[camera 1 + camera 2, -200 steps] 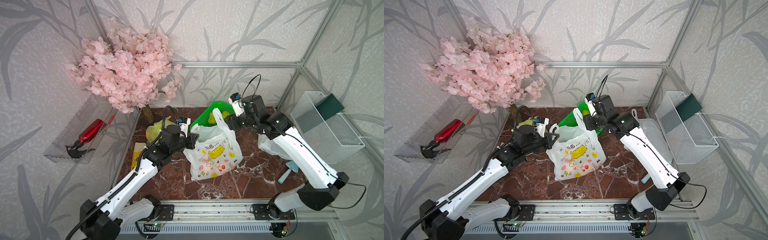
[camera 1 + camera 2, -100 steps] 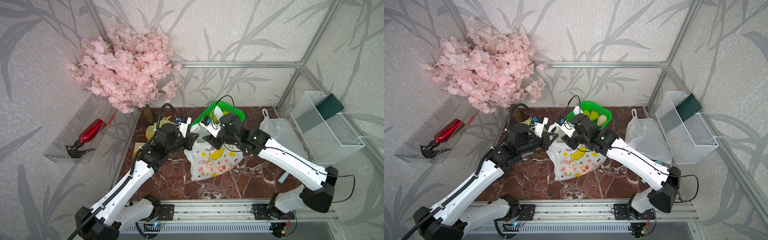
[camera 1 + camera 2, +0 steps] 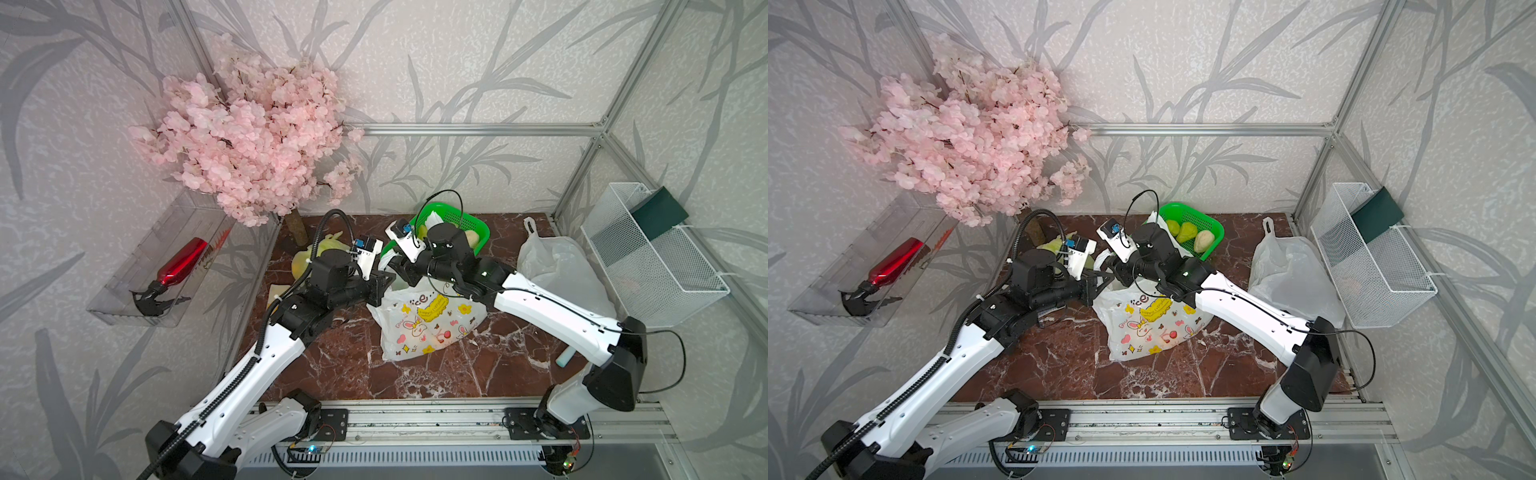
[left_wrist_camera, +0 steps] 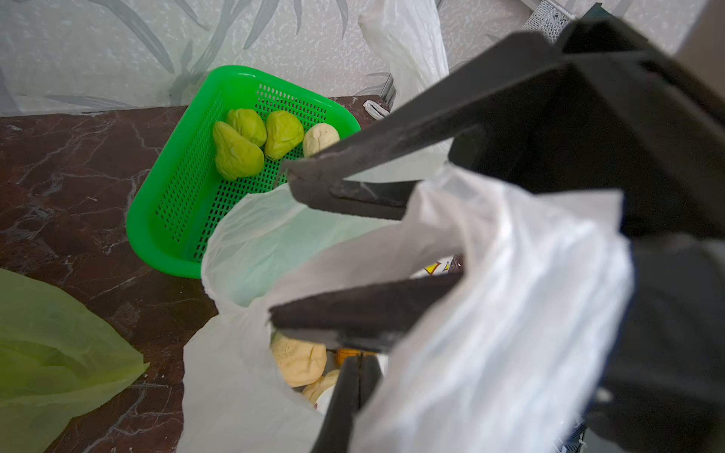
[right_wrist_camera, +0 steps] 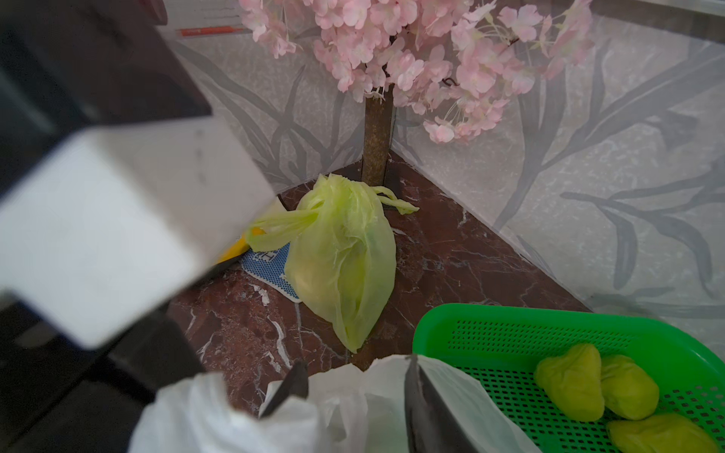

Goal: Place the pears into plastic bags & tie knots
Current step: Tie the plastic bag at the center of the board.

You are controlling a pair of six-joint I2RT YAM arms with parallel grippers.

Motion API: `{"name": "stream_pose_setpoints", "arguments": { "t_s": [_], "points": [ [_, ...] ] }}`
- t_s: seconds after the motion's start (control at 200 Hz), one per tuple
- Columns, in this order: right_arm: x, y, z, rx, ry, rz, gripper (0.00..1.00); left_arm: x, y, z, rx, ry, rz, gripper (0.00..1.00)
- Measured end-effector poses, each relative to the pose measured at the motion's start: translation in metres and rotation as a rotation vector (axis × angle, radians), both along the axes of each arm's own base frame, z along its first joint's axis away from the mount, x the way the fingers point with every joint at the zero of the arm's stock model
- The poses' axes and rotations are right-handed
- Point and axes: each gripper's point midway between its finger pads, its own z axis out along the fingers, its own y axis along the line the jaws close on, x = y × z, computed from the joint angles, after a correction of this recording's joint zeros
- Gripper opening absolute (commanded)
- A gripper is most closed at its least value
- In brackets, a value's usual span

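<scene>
A white plastic bag with bunny print (image 3: 424, 324) (image 3: 1150, 328) stands mid-table, holding cream and orange pears (image 4: 298, 361). My left gripper (image 3: 384, 286) (image 4: 355, 362) is shut on this bag's near rim and holds it up. My right gripper (image 3: 395, 266) (image 5: 353, 376) faces it at the bag's mouth. Its jaws are open with white plastic from the bag's left side between them. Green and cream pears (image 3: 1187, 232) (image 4: 251, 145) (image 5: 588, 380) lie in the green basket (image 4: 176, 204). A yellow-green bag (image 5: 341, 255) (image 3: 316, 253), its handles twisted into a knot, lies at the back left.
Another white bag (image 3: 561, 270) (image 3: 1291, 274) slumps at the right. The pink blossom tree (image 3: 257, 141) fills the back left corner. A white wire basket (image 3: 648, 257) hangs on the right wall. A clear tray with a red bottle (image 3: 178, 262) hangs on the left wall.
My right arm has swung from over the green basket leftward to the bag's mouth, and its jaws have narrowed around the white plastic. My left gripper has kept its hold on the rim.
</scene>
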Motion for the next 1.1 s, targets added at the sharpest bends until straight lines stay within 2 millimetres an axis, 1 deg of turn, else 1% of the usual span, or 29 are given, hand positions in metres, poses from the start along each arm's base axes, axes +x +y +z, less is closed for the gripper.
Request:
{"name": "stream_pose_setpoints", "arguments": {
  "t_s": [0.055, 0.115, 0.175, 0.21, 0.295, 0.34, 0.365, 0.4, 0.47, 0.54, 0.6, 0.655, 0.76, 0.915, 1.03, 1.1],
  "points": [
    [0.004, 0.0, -0.001, 0.0, -0.005, -0.008, 0.14, 0.0, 0.001, 0.0, 0.002, 0.0, 0.001, 0.0],
    [0.007, -0.001, 0.002, 0.003, -0.013, -0.008, 0.08, -0.001, 0.002, 0.0, 0.007, -0.005, -0.002, 0.12],
    [0.007, 0.001, 0.012, 0.021, -0.022, 0.006, 0.06, -0.002, 0.002, -0.001, 0.015, -0.008, -0.011, 0.34],
    [0.006, 0.002, 0.023, 0.038, -0.033, 0.022, 0.06, -0.003, 0.003, -0.001, 0.03, -0.017, -0.02, 0.47],
    [0.0, 0.006, 0.054, 0.09, -0.057, 0.066, 0.06, -0.003, 0.004, 0.002, 0.061, -0.052, -0.033, 0.68],
    [-0.003, 0.007, 0.071, 0.12, -0.075, 0.088, 0.06, -0.003, 0.005, 0.006, 0.067, -0.078, -0.036, 0.85],
    [-0.006, 0.008, 0.08, 0.135, -0.084, 0.103, 0.06, -0.003, 0.006, 0.009, 0.075, -0.104, -0.04, 0.93],
    [-0.008, 0.007, 0.089, 0.152, -0.095, 0.117, 0.06, -0.004, 0.006, 0.014, 0.076, -0.131, -0.044, 0.99],
    [-0.014, 0.006, 0.099, 0.168, -0.103, 0.137, 0.06, -0.003, 0.007, 0.026, 0.07, -0.194, -0.048, 0.99],
    [-0.02, 0.004, 0.101, 0.165, -0.095, 0.159, 0.05, -0.001, 0.006, 0.039, 0.055, -0.267, -0.047, 0.99],
    [-0.023, 0.004, 0.1, 0.161, -0.083, 0.174, 0.05, 0.001, 0.006, 0.047, 0.037, -0.324, -0.042, 0.99],
    [-0.025, 0.003, 0.098, 0.158, -0.073, 0.187, 0.05, 0.002, 0.006, 0.049, 0.025, -0.369, -0.037, 0.99],
    [-0.028, 0.001, 0.096, 0.155, -0.053, 0.209, 0.04, 0.004, 0.006, 0.047, 0.023, -0.423, -0.039, 0.98],
    [-0.038, 0.0, 0.098, 0.17, -0.021, 0.259, 0.03, 0.014, 0.0, 0.053, 0.015, -0.5, -0.058, 0.93],
    [-0.047, -0.004, 0.101, 0.2, 0.013, 0.299, 0.02, 0.021, -0.002, 0.058, -0.009, -0.55, -0.069, 0.85],
    [-0.052, -0.005, 0.103, 0.228, 0.043, 0.324, 0.01, 0.022, -0.006, 0.061, -0.032, -0.57, -0.094, 0.79]
  ]
}}
